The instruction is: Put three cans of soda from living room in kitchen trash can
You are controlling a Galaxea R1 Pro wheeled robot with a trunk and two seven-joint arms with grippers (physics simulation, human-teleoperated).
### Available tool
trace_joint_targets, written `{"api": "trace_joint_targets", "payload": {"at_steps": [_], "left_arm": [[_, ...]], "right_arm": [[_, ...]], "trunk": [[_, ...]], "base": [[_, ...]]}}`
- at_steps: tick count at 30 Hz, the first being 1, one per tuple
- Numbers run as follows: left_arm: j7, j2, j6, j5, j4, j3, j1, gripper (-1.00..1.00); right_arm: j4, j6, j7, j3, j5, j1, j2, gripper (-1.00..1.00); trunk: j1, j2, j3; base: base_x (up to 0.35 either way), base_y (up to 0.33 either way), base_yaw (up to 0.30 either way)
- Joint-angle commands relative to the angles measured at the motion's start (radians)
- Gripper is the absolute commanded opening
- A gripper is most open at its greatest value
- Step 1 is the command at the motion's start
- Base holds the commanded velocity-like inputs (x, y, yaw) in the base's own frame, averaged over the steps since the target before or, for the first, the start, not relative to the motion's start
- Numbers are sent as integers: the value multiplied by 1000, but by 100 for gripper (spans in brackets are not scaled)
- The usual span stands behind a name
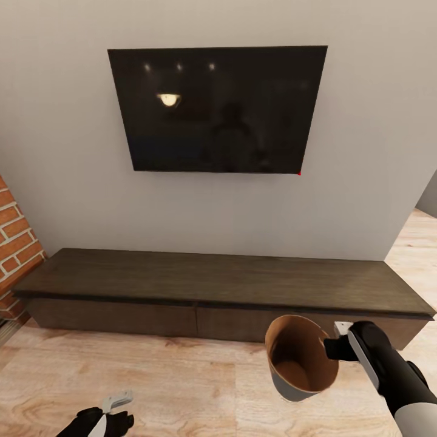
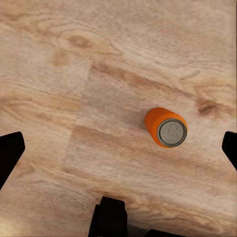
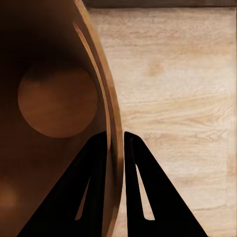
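Observation:
One orange can of soda (image 2: pixel 166 127) with a grey top stands upright on the wood floor. It shows in the left wrist view below my left gripper (image 2: pixel 118 150), which is open, its fingertips (image 2: pixel 10 154) spread wide and clear of the can. In the head view the left gripper (image 1: pixel 114 408) hangs low at the bottom left. My right gripper (image 1: pixel 332 348) is shut on the rim of the tash can (image 1: pixel 297 358), held off the floor and tilted, its orange-brown inside empty. In the right wrist view the fingers (image 3: pixel 101 163) pinch the tash can's wall (image 3: pixel 54 103).
A long dark wood TV cabinet (image 1: pixel 218 282) runs along the wall ahead, with a black TV (image 1: pixel 218 109) mounted above it. A red-brick chimney (image 1: pixel 15 243) stands at the left. Light wood floor (image 1: pixel 182 376) lies between me and the cabinet, with an opening at the far right.

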Motion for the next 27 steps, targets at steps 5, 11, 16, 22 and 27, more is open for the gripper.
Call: {"api": "trace_joint_targets", "payload": {"at_steps": [5, 11, 16, 22, 27], "left_arm": [[0, -12, -11, -2, 1, -2, -1, 100], [-4, -33, -33, -4, 1, -3, -1, 100], [-51, -36, -35, -4, -5, -3, 0, 100], [-73, -37, -36, -3, -7, -3, 0, 100], [-80, -38, -37, -3, -8, -3, 0, 100]], "right_arm": [[-38, 0, 5, 2, -17, -1, -1, -100], [-53, 0, 6, 3, -16, -1, -1, -100], [-56, 0, 6, 13, -15, -1, 1, -100], [-56, 0, 6, 42, -16, 0, 2, -100], [-56, 0, 6, 50, -16, 0, 2, -100]], "trunk": [[0, 0, 0], [0, 0, 0], [0, 0, 0], [0, 0, 0], [0, 0, 0]], "base": [[0, 0, 0], [0, 0, 0], [0, 0, 0], [0, 0, 0], [0, 0, 0]]}}
